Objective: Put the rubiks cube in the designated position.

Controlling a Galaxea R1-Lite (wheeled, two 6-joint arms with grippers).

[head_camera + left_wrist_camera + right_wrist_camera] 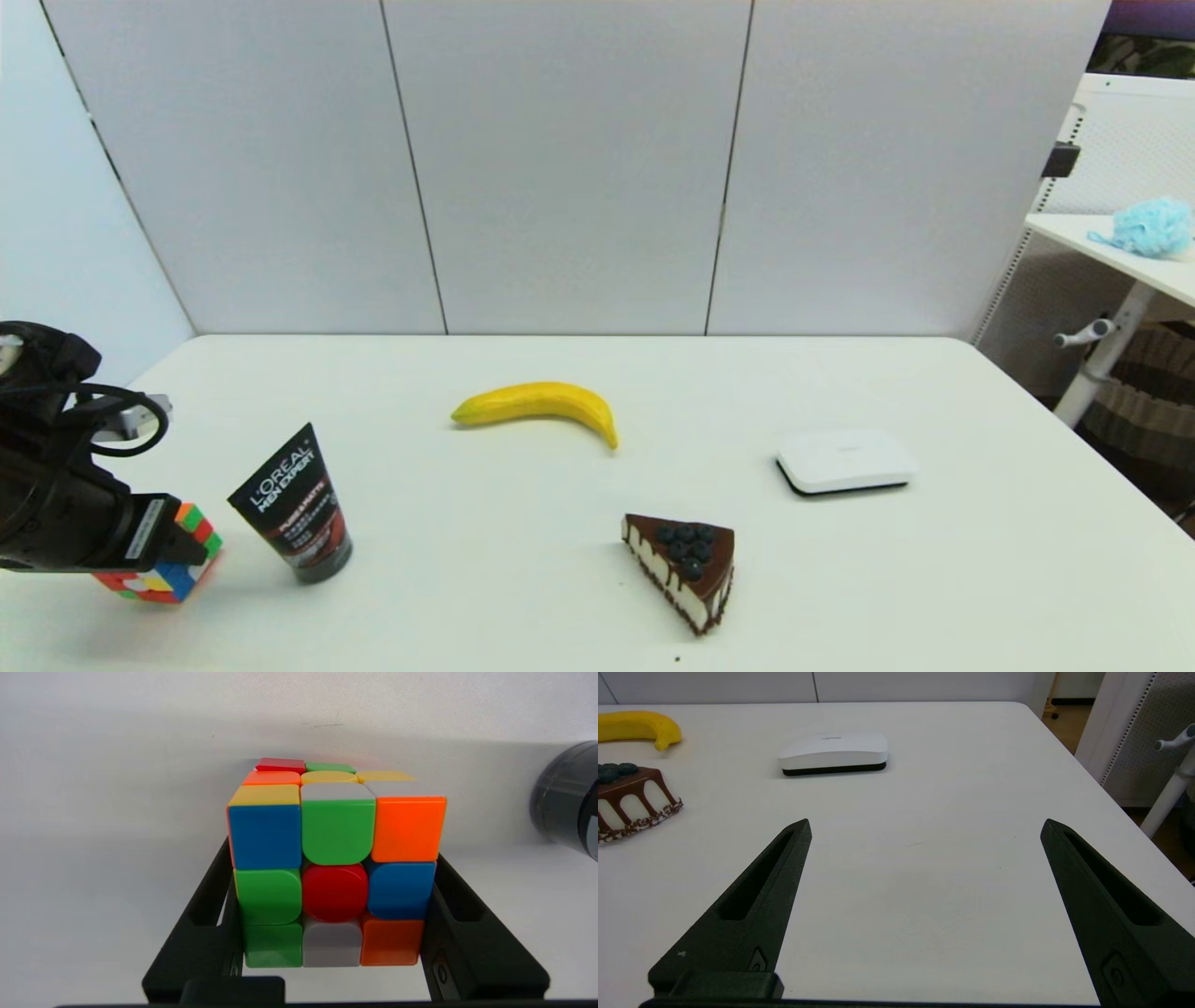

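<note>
Grey partition panels stand behind a white desk (pixel 523 597) that carries a handful of things. At its near left corner the left tool (pixel 173 555) reaches in low from the left edge and is clenched on the small scrambled puzzle cube of red, green, blue, orange, yellow and white squares (pixel 177 569). In the left wrist view the two black fingers (pixel 201 933) press against opposite sides of the cube (pixel 334 868). Whether the cube rests on the desk or hangs just above it cannot be told.

Just beside the cube, toward the middle of the desk, stands a black tube with white lettering (pixel 294 509), cap downward and tilted a little. Farther back near the centre lies a yellow banana (pixel 537 403). A wedge of chocolate cake topped with dark berries (pixel 686 569) sits nearer the front, and a flat white box with a black underside (pixel 845 460) lies to its right.

The right tool (pixel 924 849) hovers over bare desk on the right, released, its fingers spread wide.
</note>
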